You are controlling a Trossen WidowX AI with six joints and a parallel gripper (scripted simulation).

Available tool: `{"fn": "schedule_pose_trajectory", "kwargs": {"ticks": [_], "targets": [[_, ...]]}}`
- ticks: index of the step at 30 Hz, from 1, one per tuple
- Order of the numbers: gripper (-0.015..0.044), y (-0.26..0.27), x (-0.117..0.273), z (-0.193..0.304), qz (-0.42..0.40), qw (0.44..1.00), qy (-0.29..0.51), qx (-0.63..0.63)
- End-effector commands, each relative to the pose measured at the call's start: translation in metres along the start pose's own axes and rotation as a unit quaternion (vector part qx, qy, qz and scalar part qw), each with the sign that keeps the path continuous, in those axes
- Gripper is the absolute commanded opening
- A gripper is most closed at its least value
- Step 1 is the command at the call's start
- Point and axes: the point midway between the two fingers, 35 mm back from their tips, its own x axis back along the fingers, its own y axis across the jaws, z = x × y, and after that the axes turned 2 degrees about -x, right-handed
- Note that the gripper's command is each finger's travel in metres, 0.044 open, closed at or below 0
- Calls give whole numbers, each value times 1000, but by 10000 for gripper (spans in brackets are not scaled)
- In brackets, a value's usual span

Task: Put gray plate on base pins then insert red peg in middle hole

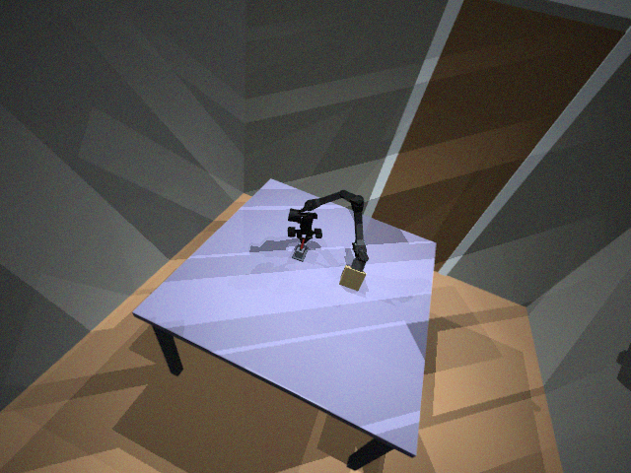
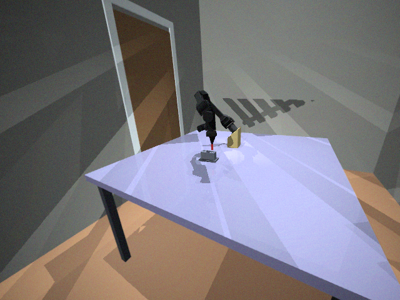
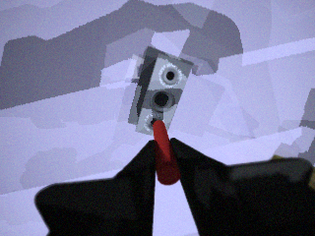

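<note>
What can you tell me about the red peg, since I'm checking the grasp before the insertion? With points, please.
The red peg [image 1: 303, 243] [image 2: 212, 147] [image 3: 165, 154] is a slim, plain rod with a round end, evenly coloured; its material can't be told. The gripper [image 1: 304, 237] [image 2: 212, 142] [image 3: 163, 143] holds it between its fingertips, its far end pointing down toward the gray plate [image 1: 299, 252] [image 2: 208, 155] [image 3: 158, 109]. In the exterior view it stands roughly upright over the plate. It does not appear seated in the middle hole; whether its tip touches the plate is unclear.

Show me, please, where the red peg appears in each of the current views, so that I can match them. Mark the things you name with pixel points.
Top: red peg [image 1: 302, 244] [image 2: 212, 147] [image 3: 165, 154], near the centre, below the gripper [image 1: 304, 240] [image 2: 212, 144] [image 3: 164, 147].
Exterior: centre, above the gray plate [image 2: 208, 155] [image 3: 178, 93].
Wrist: lower centre, between the fingers.
Shared landmark: the gripper.
</note>
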Motion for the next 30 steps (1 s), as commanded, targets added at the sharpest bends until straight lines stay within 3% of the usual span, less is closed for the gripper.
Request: {"fn": "schedule_pose_trajectory", "kwargs": {"ticks": [1,30], "targets": [[0,-1,3,-12,-4,1000,-5,0],[0,-6,3,-27,-2,1000,-9,0]]}}
